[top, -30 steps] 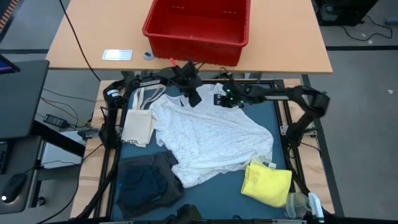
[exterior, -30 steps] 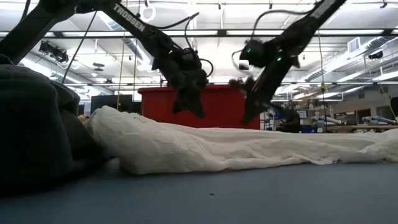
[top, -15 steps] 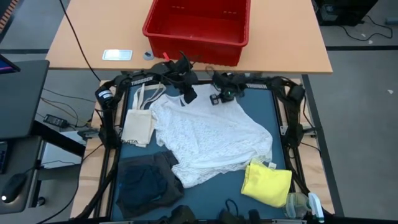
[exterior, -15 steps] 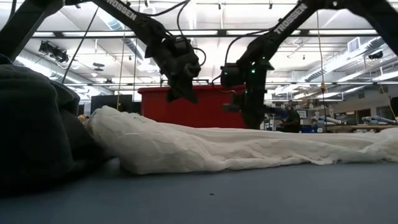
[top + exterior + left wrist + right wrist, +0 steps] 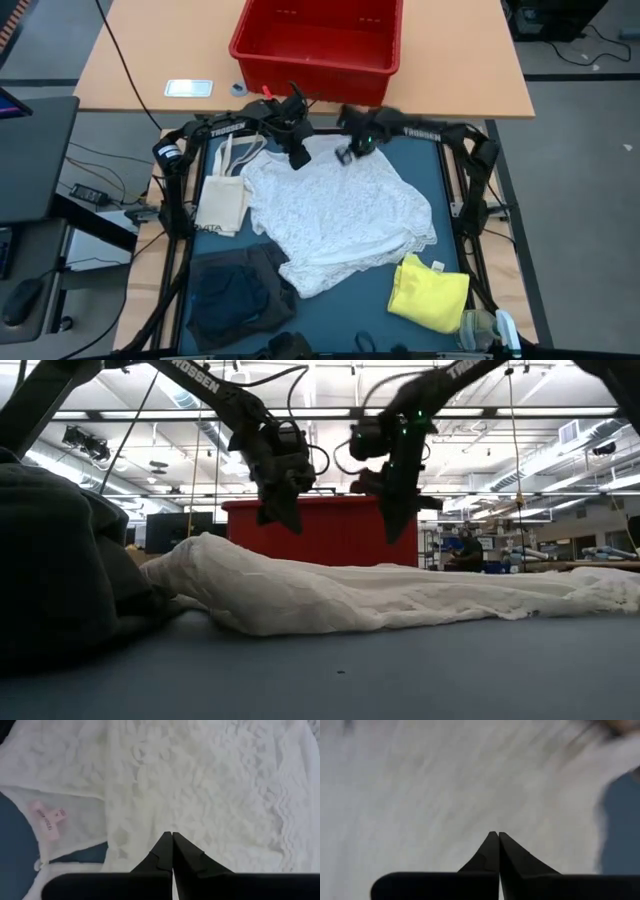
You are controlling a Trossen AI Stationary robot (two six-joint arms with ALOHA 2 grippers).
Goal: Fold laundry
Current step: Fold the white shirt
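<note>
Overhead, you see the white lacy garment (image 5: 340,215) spread across the middle of the blue table (image 5: 440,185), its far edge beneath both grippers. Your left gripper (image 5: 297,157) and right gripper (image 5: 343,156) hang side by side above that edge, just in front of the red bin (image 5: 318,45) on the wooden table beyond. This view gives you the rest of the laundry: the yellow garment (image 5: 430,293) at the near right, the dark grey garment (image 5: 238,292) at the near left, and the cream tote bag (image 5: 222,203) beside the lace on the left.

From table height, you see what the overhead view hides: both grippers stand clear above the cloth, and the lace (image 5: 380,598) lies in a long low ridge.

Each wrist view shows its own fingers pressed together tip to tip with nothing between them. The left wrist view alone gives you the floral lace pattern and a small pink label (image 5: 48,817) sewn at the neckline; its print is too small to read. "TROSSEN" is lettered in white on both arms.
</note>
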